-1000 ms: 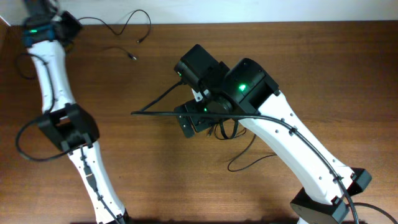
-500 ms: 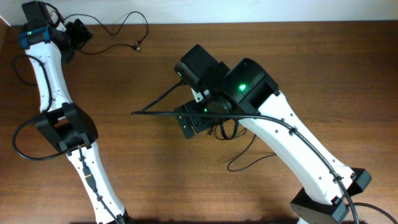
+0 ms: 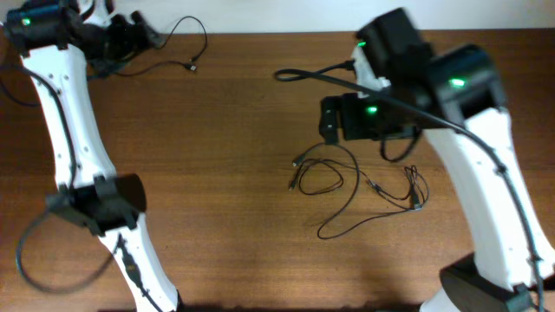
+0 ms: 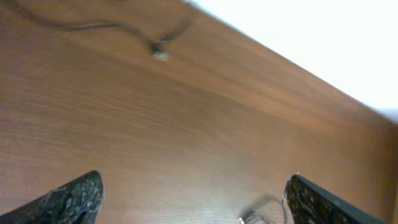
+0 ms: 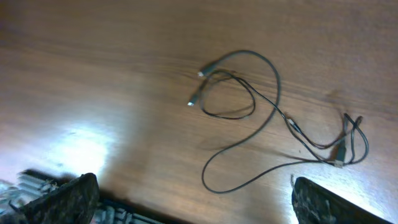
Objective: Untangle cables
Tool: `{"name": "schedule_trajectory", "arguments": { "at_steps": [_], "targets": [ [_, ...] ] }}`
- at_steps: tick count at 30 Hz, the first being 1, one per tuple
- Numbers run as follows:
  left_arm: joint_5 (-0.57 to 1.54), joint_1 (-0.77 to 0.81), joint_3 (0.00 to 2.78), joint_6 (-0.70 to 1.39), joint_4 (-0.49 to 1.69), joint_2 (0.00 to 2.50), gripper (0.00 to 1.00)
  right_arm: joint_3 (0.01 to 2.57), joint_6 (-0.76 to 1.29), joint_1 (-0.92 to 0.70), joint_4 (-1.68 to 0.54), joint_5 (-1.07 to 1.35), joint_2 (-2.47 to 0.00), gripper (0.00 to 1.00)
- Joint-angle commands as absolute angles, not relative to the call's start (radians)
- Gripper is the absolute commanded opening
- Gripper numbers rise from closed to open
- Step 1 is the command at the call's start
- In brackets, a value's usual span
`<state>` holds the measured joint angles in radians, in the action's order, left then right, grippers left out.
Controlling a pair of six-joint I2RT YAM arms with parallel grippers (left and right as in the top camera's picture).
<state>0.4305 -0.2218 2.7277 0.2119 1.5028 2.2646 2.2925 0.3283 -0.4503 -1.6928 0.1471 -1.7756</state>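
One thin black cable (image 3: 205,33) lies apart at the back left, its plug (image 3: 192,66) on the wood. The left wrist view shows that cable (image 4: 93,26) and plug (image 4: 160,53) ahead of my left gripper (image 4: 199,205), which is open and holds nothing. From overhead, the left gripper (image 3: 137,36) hovers over that cable's left end. The other cables (image 3: 329,178) lie looped over each other mid-table, with a small knot (image 3: 414,186) on the right. My right gripper (image 3: 332,121) hangs open above and behind them. The right wrist view shows the loops (image 5: 273,81) and knot (image 5: 351,140) beyond the open right gripper (image 5: 193,202).
The brown wooden table (image 3: 217,173) ends at a white wall along the back edge (image 3: 260,17). The right arm's own thicker black cable (image 3: 308,74) arcs out to the left of its wrist. The left arm's base link (image 3: 100,204) stands at the front left.
The right arm has lifted back and to the right, uncovering the looped cables it hid. The left gripper has opened wider and shifted right at the back left corner.
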Motion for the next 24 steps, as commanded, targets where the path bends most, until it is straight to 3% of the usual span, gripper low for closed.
{"name": "schedule_trajectory", "arguments": {
  "at_steps": [1,4,11,20,24],
  "targets": [
    [0.334,-0.123,2.743,0.137,1.586,2.13,0.96,2.294,0.239,-0.43,-1.699,0.276,-1.703,0.99],
    [0.284,-0.07,2.741,0.128,1.688,2.068,0.99,2.287,0.239,-0.43,-1.699,0.213,-1.626,0.99],
    [0.291,-0.003,2.616,0.099,1.688,1.882,0.99,2.073,0.27,-0.43,-1.699,0.033,-1.347,0.98],
    [0.283,0.101,1.917,0.081,1.63,1.505,0.99,1.715,0.391,-0.43,-1.639,-0.028,-1.178,0.98],
    [0.283,0.135,1.637,0.081,1.505,1.437,0.99,1.573,0.447,-0.43,-1.538,0.16,-1.209,0.98]
  ]
}}
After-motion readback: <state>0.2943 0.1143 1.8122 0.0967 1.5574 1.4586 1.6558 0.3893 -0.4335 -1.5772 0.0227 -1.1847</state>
